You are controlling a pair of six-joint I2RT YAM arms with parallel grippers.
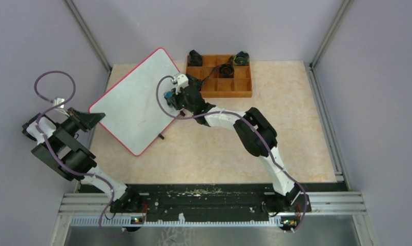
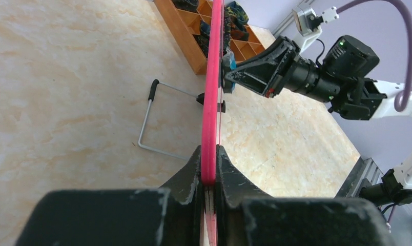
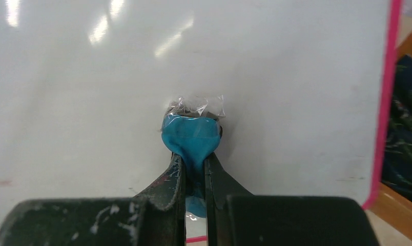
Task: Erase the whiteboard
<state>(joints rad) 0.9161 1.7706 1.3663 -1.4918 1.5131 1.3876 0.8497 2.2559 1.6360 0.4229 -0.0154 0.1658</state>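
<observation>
Starting nearest the bases, the left gripper [image 2: 209, 154] is seen clamped on the thin red rim of the large flat white rectangular whiteboard [image 1: 135, 102], which is turned diagonally over the left part of the beige marbled table [image 1: 219, 148]. Farther in, a soft blue eraser pad [image 3: 189, 134] wrapped in clear film is pinched in the closed right gripper [image 3: 193, 169] and pressed against the white face. Beyond, a brown compartmented wooden tray [image 1: 243, 88] is set near the back wall.
</observation>
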